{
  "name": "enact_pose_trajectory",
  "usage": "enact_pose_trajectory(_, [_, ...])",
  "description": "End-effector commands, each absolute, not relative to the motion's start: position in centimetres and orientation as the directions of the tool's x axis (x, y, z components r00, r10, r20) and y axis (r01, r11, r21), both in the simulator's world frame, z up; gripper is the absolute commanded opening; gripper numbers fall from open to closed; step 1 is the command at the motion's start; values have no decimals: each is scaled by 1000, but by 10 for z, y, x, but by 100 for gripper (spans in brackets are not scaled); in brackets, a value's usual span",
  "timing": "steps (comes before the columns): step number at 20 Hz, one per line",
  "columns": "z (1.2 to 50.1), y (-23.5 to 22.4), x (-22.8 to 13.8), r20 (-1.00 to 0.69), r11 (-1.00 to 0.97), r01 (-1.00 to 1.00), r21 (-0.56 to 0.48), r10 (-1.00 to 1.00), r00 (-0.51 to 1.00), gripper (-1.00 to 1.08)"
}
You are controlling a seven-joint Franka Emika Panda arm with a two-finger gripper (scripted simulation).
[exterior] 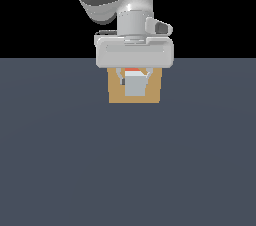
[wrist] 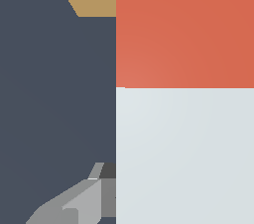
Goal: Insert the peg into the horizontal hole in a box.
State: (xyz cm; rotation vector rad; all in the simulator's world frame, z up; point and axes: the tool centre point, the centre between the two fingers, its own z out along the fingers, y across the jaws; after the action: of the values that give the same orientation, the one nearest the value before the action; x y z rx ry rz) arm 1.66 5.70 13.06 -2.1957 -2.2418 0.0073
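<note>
The hand (exterior: 134,77) grips the peg (exterior: 134,85) level before the box (exterior: 155,92), red end toward it, so insertion is under way and likely needs a straight push.

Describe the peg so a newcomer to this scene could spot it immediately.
Start at the grey floor and find the tan box, the only block on it. Right in front of that box hangs the robot's gripper, and the peg sits between its fingers. It is the only two-colour piece: a white-grey bar with a red-orange end.
</note>
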Motion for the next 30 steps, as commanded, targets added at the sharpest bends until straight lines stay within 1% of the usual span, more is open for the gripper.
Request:
enact_pose_trajectory(1, [133,57,18,0,22,1000,0,1000,-22,-100])
enact_pose_trajectory(10, [133,58,18,1,24,1000,-1,1000,-24,-100])
enact_pose_trajectory(14, [133,68,18,1,24,1000,-1,1000,-24,-100])
enact_pose_trajectory(18, [134,92,17,1,24,1000,0,1000,-24,-100])
enact_pose_trajectory(25, [135,152,15,1,24,1000,3,1000,-24,-100])
enact_pose_trajectory(30, [136,175,16,2,24,1000,4,1000,-24,-100])
